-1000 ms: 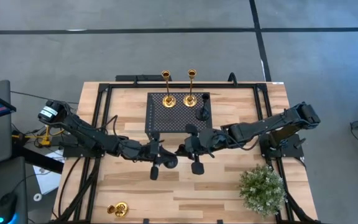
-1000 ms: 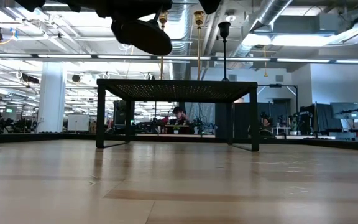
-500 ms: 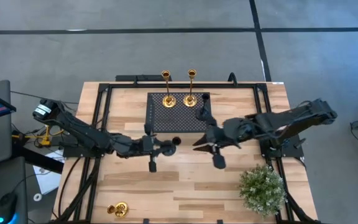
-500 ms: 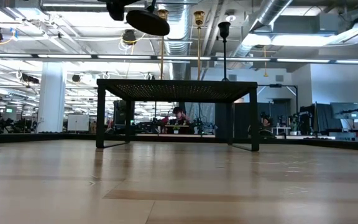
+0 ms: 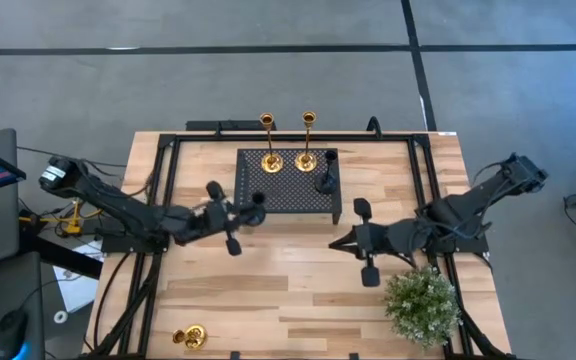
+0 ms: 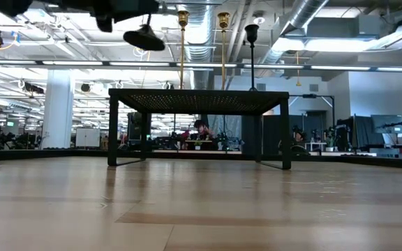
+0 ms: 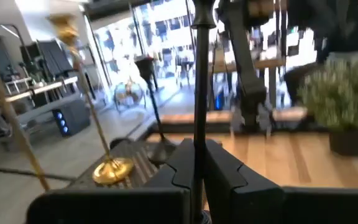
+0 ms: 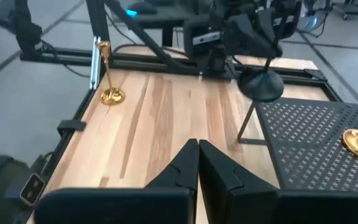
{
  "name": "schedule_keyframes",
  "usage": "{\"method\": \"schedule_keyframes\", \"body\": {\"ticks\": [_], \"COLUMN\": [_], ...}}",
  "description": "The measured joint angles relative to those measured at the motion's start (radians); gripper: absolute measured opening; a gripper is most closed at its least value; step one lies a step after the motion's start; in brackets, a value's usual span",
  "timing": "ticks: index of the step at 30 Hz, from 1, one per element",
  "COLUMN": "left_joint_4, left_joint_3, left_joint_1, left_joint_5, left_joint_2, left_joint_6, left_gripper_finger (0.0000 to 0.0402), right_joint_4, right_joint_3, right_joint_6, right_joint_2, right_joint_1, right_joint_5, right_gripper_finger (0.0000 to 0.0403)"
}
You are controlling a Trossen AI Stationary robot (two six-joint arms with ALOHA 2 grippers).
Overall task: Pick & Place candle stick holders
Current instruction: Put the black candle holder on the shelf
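Note:
My left gripper (image 5: 248, 209) is shut on a black candle stick holder (image 8: 263, 78) in the air by the black perforated stand's (image 5: 286, 195) near left corner. The holder's round base (image 6: 144, 38) hangs over the table. On the stand rest by their bases two tall gold holders (image 5: 269, 158) (image 5: 307, 157) and another black holder (image 5: 325, 182). A gold holder (image 5: 190, 337) stands at the table's near left corner. My right gripper (image 5: 340, 243) is shut and empty, near the stand's near right corner. My left gripper pinches the black holder's thin stem (image 7: 197, 124) between its two fingers. The fingers come level from the table's left and lie across the stem. The holder is lifted clear and about upright, its base (image 8: 261, 86) down.
A small green plant (image 5: 423, 305) stands at the table's near right, close to my right arm. The black frame rails (image 5: 158, 200) run along the table's left and right sides. Bare wood lies between the stand and the near edge.
My left gripper has carried the black holder toward the table's left and far edges, from in front of the stand to its near left corner. My right gripper has drawn back toward the table's right edge, away from the holder.

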State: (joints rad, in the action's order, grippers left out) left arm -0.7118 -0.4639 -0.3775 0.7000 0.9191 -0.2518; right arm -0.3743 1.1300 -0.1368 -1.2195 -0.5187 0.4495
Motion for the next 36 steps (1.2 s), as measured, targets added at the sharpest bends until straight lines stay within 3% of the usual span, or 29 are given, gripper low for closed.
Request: {"method": "schedule_keyframes", "body": {"ticks": [10,25,36], "left_joint_4": [-0.315,-0.351,-0.431], "left_joint_3": [0.222,0.229,0.228], "left_joint_1": [0.178,0.410,0.480], "left_joint_5": [-0.155,-0.362,-0.380], "left_joint_2": [-0.068,0.062,0.149], "left_joint_6": [0.046,0.202,0.208], "left_gripper_finger": [0.0013,0.0013,0.0013], "right_joint_4": [0.304,0.453,0.546], "right_joint_3": [-0.252,-0.463,-0.520], "right_joint_6": [0.006,-0.046,-0.043], "right_joint_2": [0.054,0.177,0.181], "right_joint_1": [0.006,0.001,0.002], "right_joint_5": [0.032,0.025,0.024], "right_gripper_finger": [0.0000,0.0000,0.0000]}}
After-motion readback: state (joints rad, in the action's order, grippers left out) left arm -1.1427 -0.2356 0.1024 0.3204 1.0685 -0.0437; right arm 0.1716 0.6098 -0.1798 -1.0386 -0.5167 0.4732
